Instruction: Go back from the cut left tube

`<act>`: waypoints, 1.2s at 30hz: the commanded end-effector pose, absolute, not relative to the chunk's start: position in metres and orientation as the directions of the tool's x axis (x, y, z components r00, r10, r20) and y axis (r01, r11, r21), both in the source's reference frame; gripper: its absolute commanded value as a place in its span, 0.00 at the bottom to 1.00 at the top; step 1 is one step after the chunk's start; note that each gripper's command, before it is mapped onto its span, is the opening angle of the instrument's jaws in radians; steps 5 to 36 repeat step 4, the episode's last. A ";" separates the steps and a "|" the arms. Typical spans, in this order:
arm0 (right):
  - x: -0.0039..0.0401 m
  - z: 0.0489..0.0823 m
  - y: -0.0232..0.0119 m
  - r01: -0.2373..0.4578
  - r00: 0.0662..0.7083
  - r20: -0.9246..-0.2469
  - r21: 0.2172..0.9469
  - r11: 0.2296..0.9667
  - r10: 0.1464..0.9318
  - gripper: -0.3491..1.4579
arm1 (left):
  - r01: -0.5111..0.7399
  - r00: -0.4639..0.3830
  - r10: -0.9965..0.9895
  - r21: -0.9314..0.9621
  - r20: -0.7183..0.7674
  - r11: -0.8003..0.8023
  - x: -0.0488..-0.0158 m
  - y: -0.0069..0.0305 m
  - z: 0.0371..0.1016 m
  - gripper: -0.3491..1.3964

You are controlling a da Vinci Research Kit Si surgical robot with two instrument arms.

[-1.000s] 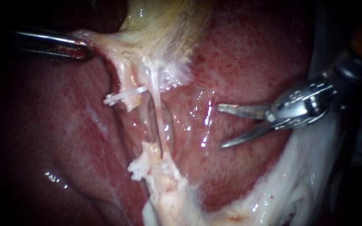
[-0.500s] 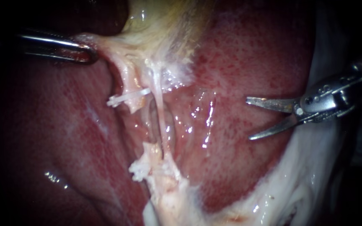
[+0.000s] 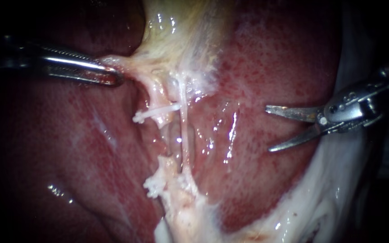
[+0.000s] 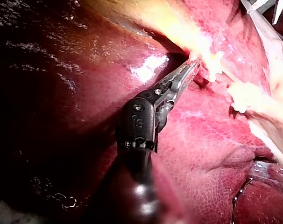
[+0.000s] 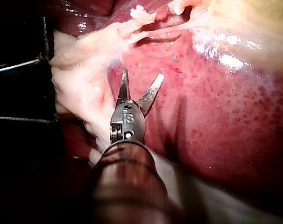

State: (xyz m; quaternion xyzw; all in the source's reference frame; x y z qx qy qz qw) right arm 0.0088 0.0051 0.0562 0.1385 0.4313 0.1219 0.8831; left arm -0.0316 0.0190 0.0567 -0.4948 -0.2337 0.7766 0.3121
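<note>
Your left instrument (image 3: 113, 79) comes in from the left w/ its pincer pressed together on the pale tissue (image 3: 133, 63) just under the yellowish gallbladder (image 3: 181, 31). Both halves touch that tissue, which is drawn out toward the tip. Left wrist view agrees: left instrument (image 4: 190, 71), slim toothed pincer closed on the pale tissue (image 4: 210, 59) at the gallbladder's edge, liver (image 4: 202, 140) on either side of the shaft. The cut left tube (image 3: 160, 96) sits near mid-view in 2 pieces. Its upper stump hangs from the pale tissue w/ a white clip (image 3: 156, 112) across it. The lower stump (image 3: 165, 166) pokes up from the whitish tissue (image 3: 181, 216) below, w/ a second white clip (image 3: 151, 185) just beside it, and there's an open gap btwn the 2 stumps. Just beside them the right tube (image 3: 184, 130) runs intact as a thin pale strand from gallbladder side down to the whitish tissue. Your right instrument (image 3: 268, 128) comes in from the right. Its pincer is 2 blades, spread wide, nothing btwn them, over the red speckled liver (image 3: 266, 58), well apart from both tubes & clips. Right wrist view: right instrument (image 5: 142, 73), blades in an open V above the liver (image 5: 216, 116), whitish tissue (image 5: 81, 70) beside it, stumps well ahead of the tip.
</note>
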 end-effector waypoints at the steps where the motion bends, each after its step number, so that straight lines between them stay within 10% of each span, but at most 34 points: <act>1: 0.0088 0.0562 0.0051 -0.096 0.598 -0.728 0.350 0.932 0.335 0.99 | -0.254 -0.316 0.716 -0.672 -0.622 -0.696 -0.0315 0.0191 0.0566 0.00; 36: 0.0088 0.0562 0.0051 -0.093 0.598 -0.729 0.351 0.932 0.335 0.99 | -0.254 -0.316 0.716 -0.672 -0.622 -0.696 -0.0315 0.0191 0.0566 0.00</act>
